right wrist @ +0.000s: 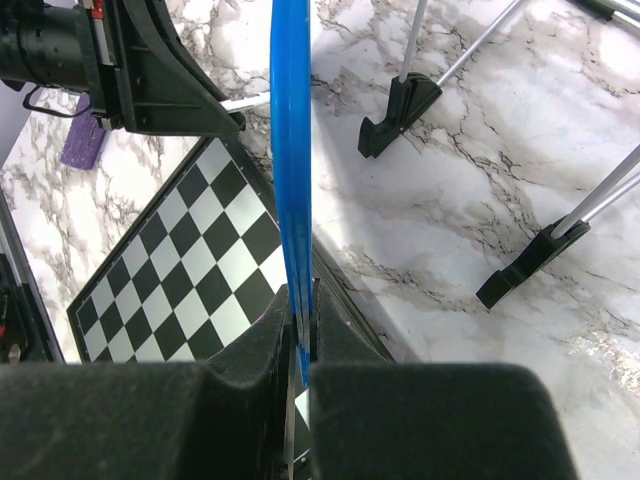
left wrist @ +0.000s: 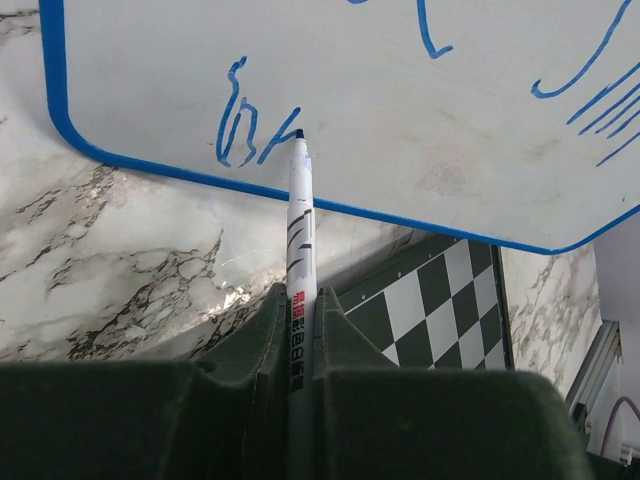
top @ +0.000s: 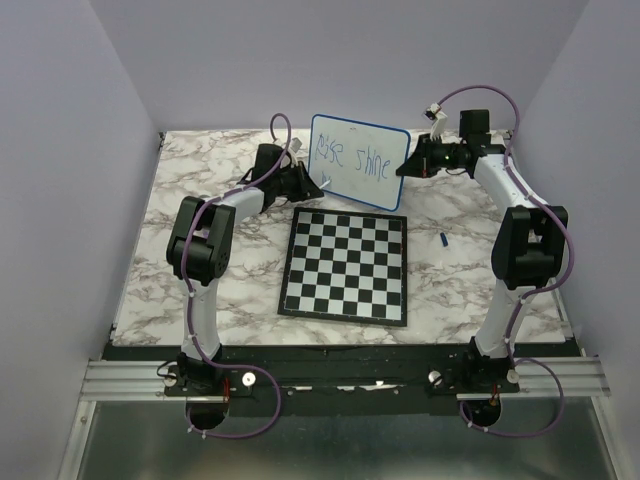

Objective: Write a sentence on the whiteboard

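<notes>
Pincers are both closed. The left pincer (left wrist: 300, 305) grips a white marker (left wrist: 300, 225), whose dark tip touches the whiteboard (top: 375, 185) just above its lower blue rim, at the end of a blue stroke. The right pincer (right wrist: 300, 310) is clamped on the board's blue edge at its right side. The board stands tilted at the back of the marble bench (top: 455, 290). The sentence (top: 352, 160), in thin blue handwriting, reads roughly "Rise shine" across the board's upper part. Just in front, a black-and-white chessboard (top: 345, 265) lies flat. A small blue object (top: 442, 239) lies on the bench to its right.
</notes>
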`<state>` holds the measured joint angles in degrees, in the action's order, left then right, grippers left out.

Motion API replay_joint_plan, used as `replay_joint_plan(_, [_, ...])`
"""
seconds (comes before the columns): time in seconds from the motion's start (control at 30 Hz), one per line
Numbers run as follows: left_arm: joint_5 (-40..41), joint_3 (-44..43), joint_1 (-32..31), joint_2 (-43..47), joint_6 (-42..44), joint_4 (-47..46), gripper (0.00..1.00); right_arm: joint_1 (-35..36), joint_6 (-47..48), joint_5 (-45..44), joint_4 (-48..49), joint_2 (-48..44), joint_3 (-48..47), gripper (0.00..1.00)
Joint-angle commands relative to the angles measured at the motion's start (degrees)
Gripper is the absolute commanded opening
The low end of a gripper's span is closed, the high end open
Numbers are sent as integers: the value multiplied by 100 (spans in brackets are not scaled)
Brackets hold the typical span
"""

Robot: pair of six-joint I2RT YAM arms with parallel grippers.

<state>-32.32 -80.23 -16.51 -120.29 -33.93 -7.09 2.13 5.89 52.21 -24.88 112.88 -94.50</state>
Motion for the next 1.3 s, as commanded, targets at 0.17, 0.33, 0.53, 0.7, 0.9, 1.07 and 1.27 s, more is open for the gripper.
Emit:
replay_joint_plan(0.17, [-223, -178, -98, -65, 9, 59, 0, -20, 70, 220, 142, 41, 46, 0])
replay_joint_plan(0.33, [-161, -38, -89, 49, -8, -46, 0, -20, 70, 220, 142, 32, 46, 0])
replay_joint_plan(0.53, [-117, 165, -54, 392, -122, -371, 0, -20, 70, 220, 142, 41, 46, 0])
replay_joint_plan(0.7, [-135, 148, -45, 489, -201, -468, 0, -20, 70, 220, 150, 50, 45, 0])
replay_joint_plan(0.9, [-143, 51, -45, 357, -263, -486, 0, -11, 70, 229, 142, 41, 46, 0])
replay_joint_plan(1.07, [-135, -46, -45, 208, -307, -468, 0, -11, 79, 220, 142, 32, 46, 0])
replay_joint_plan(1.27, [-152, -186, -45, 50, -342, -460, 0, -20, 79, 220, 142, 50, 46, 0])
